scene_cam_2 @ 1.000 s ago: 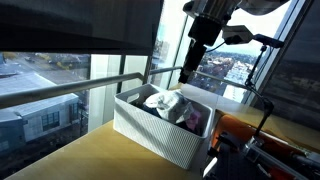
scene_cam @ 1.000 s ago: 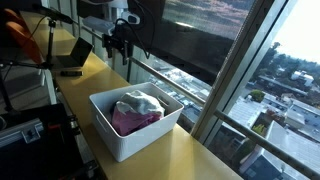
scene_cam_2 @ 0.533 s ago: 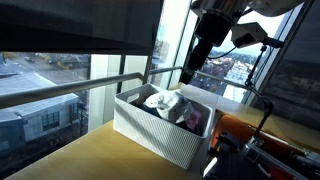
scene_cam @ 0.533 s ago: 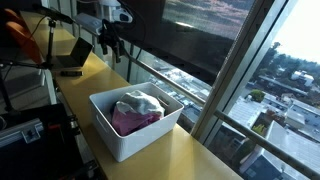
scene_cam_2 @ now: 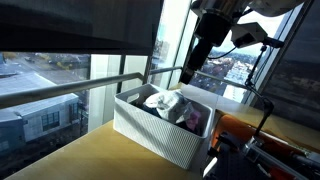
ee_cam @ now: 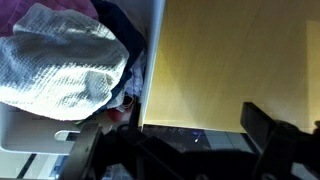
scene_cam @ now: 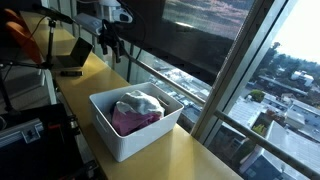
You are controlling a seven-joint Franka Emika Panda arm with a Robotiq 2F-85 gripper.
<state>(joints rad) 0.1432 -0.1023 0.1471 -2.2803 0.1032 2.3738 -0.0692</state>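
White arm (scene_cam: 112, 14); black tool (scene_cam: 108, 54), two blocky black fingers (ee_cam: 268, 128).

White ribbed bin (scene_cam_2: 150, 135), white waffle-knit cloth (ee_cam: 60, 70), magenta cloth (scene_cam: 130, 123), perhaps navy garment (ee_cam: 126, 35); pale yellow tabletop (ee_cam: 230, 60)

A yellow wooden counter (scene_cam: 205, 152) runs along a tall window (scene_cam: 200, 35) with a slanted metal mullion (scene_cam: 232, 75). A dark laptop (scene_cam: 70, 58) sits at the counter's far end, near an orange object (scene_cam: 15, 30). City buildings (scene_cam: 290, 110) lie outside, far below.
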